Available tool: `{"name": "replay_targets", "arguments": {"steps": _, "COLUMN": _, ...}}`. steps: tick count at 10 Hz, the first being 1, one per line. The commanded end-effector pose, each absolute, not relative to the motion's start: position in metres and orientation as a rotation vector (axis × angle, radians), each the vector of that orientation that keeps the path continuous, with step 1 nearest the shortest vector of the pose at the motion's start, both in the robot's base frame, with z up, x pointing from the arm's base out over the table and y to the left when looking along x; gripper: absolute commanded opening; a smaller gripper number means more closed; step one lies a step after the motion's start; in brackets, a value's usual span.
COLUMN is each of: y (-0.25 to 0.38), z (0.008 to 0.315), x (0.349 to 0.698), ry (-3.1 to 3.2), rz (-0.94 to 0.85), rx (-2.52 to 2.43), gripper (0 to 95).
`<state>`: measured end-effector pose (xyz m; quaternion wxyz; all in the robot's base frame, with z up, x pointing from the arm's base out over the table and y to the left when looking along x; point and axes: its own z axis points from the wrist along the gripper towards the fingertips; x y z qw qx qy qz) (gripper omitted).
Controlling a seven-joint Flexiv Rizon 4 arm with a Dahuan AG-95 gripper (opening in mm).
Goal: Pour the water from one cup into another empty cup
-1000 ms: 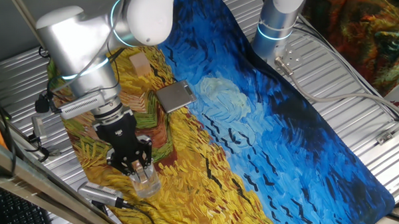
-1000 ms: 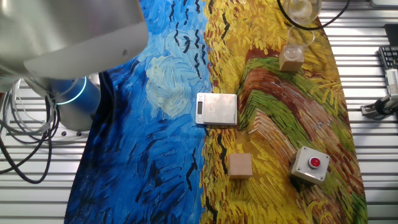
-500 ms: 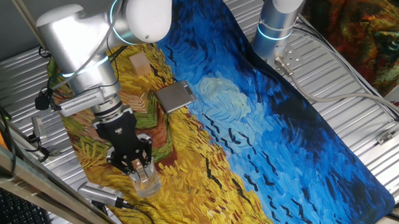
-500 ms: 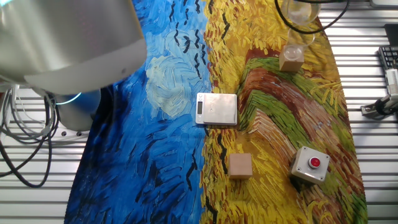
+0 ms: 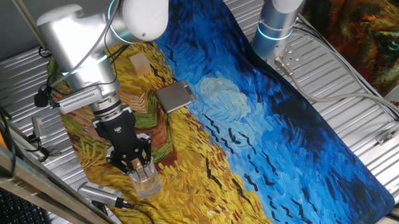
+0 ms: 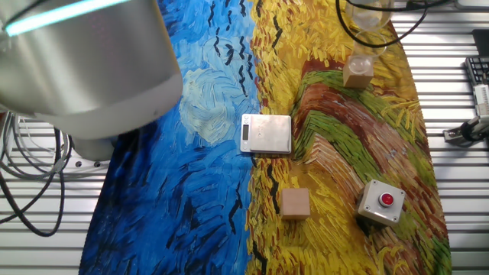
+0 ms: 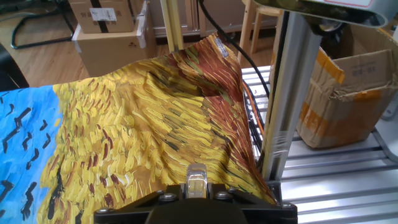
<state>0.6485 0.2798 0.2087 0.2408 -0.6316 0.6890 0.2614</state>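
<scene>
The pincer (image 5: 141, 168) stays at the clear tumbler (image 5: 146, 183) by the cloth's edge, the arm barely shifted; whether it has a grip cannot be told.

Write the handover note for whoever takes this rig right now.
Gripper: at the clear tumbler; whether it has a grip cannot be told.
Tumbler: near the edge of the painted cloth.
Peach block: upright beside the tumbler.
Done: approach to the tumbler.
Left: confirm whether the tumbler is gripped.

Painted cloth (image 7: 143, 130) spreads out — cardboard boxes (image 7: 345, 93) beyond.
</scene>
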Motion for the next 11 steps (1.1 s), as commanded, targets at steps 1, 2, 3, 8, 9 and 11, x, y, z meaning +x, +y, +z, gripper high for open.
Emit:
{"name": "replay_targets", "arguments": {"steps": 1, "y": 0.2799, "z": 0.209, "x": 0.6485, "ry": 1.876, "rz": 0.728, "rx": -1.72, "gripper": 0.0}}
{"name": "replay_targets", "arguments": {"steps": 2, "y": 0.2798, "z": 0.209, "x": 0.6485, "ry": 1.874, "rz": 0.733, "rx": -1.714, "gripper": 0.0}}
{"name": "replay_targets", "arguments": {"steps": 3, "y": 0.2798, "z": 0.209, "x": 0.6486, "ry": 1.871, "rz": 0.737, "rx": -1.713, "gripper": 0.0}}
{"name": "replay_targets", "arguments": {"steps": 8, "y": 0.2795, "z": 0.2089, "x": 0.649, "ry": 1.866, "rz": 0.754, "rx": -1.699, "gripper": 0.0}}
{"name": "replay_targets", "arguments": {"steps": 9, "y": 0.2793, "z": 0.2088, "x": 0.6492, "ry": 1.863, "rz": 0.759, "rx": -1.697, "gripper": 0.0}}
{"name": "replay_targets", "arguments": {"steps": 11, "y": 0.2792, "z": 0.2087, "x": 0.6493, "ry": 1.857, "rz": 0.771, "rx": -1.686, "gripper": 0.0}}
